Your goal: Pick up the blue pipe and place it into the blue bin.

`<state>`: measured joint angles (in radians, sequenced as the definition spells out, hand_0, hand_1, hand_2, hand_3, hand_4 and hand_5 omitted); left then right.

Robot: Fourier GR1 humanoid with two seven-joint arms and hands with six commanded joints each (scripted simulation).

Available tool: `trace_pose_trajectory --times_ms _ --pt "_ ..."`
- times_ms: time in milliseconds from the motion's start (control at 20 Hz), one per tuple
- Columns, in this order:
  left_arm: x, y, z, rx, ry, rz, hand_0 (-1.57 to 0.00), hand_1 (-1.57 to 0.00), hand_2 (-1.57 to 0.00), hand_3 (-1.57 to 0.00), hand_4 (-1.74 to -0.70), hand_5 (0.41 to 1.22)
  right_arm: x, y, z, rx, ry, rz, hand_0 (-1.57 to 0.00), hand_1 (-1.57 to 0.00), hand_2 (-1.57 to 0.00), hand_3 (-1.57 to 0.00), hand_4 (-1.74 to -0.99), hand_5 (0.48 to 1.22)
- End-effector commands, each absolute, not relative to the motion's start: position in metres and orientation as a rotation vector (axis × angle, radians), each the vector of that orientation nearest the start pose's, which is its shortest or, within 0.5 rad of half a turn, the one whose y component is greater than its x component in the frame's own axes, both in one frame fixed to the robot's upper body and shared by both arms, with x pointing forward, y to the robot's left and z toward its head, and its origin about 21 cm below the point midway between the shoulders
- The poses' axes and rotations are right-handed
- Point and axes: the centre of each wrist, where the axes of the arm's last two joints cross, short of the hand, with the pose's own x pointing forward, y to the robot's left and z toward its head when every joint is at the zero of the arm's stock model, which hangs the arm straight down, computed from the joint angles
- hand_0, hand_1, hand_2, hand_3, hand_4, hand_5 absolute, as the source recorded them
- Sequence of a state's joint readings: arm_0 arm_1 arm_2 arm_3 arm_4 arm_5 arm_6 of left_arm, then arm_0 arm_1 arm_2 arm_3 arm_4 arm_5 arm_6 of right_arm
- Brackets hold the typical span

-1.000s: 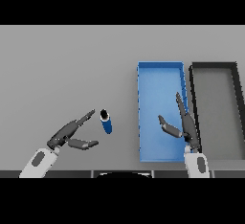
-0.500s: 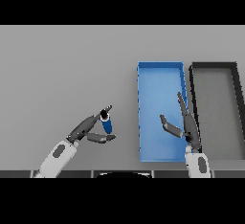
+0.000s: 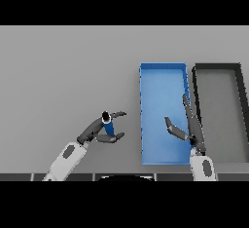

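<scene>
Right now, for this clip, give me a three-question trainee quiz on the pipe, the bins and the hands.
1. True or false: the blue pipe already lies in the blue bin.
2. Which hand is at the pipe: A) left hand B) right hand?
3. What stands just right of the blue bin?

Key: 1 false, it is on the table; 2 A; 3 the black bin.

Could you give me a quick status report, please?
Left hand closing round blue pipe. Right hand open over blue bin. Path clear.
</scene>
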<state>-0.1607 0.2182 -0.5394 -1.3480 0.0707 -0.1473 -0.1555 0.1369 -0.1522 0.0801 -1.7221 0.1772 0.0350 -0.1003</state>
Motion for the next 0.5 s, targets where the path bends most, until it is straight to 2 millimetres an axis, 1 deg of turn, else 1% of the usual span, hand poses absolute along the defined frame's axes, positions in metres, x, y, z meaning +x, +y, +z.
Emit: trace_pose_trajectory --times_ms 0,50,100,150,200,250,350,450 --pt "0.254 0.154 -0.036 -0.422 -1.477 -0.668 -0.12 -0.32 -0.49 -0.53 -1.28 0.735 0.211 -0.253 0.012 -0.171 -1.676 0.327 0.0 0.0 0.0 0.0 -1.22 0.656" --pt "0.253 0.15 -0.036 -0.432 -1.484 -0.647 -0.36 -0.55 -0.69 -0.74 -1.37 0.832 0.211 -0.255 0.011 -0.179 -1.67 0.323 0.0 0.0 0.0 0.0 -1.22 0.656" --pt "0.251 0.148 -0.038 -0.432 -1.48 -0.64 -0.6 -0.75 -0.87 -0.91 -1.44 0.91 0.214 -0.254 0.01 -0.179 -1.67 0.321 0.0 0.0 0.0 0.0 -1.219 0.657" --pt "0.248 0.15 -0.039 -0.431 -1.459 -0.643 -0.8 -0.92 -1.01 -1.03 -1.5 0.972 0.213 -0.253 0.008 -0.163 -1.672 0.321 0.0 0.0 0.0 0.0 -1.224 0.658" --pt "0.247 0.146 -0.036 -0.45 -1.467 -0.649 -0.95 -1.05 -1.12 -1.12 -1.54 1.022 0.213 -0.252 0.011 -0.167 -1.68 0.326 0.0 0.0 0.0 0.0 -1.227 0.66" --pt "0.246 0.145 -0.036 -0.45 -1.477 -0.652 -1.07 -1.15 -1.21 -1.19 -1.58 1.062 0.213 -0.252 0.011 -0.155 -1.682 0.322 0.0 0.0 0.0 0.0 -1.233 0.66" --pt "0.244 0.137 -0.032 -0.445 -1.498 -0.675 -1.25 -1.3 -1.34 -1.33 -1.53 1.119 0.217 -0.249 0.012 -0.152 -1.66 0.319 0.0 0.0 0.0 0.0 -1.224 0.651" --pt "0.243 0.134 -0.032 -0.436 -1.541 -0.668 -1.37 -1.4 -1.42 -1.42 -1.5 1.156 0.217 -0.248 0.013 -0.146 -1.669 0.314 0.0 0.0 0.0 0.0 -1.221 0.638"
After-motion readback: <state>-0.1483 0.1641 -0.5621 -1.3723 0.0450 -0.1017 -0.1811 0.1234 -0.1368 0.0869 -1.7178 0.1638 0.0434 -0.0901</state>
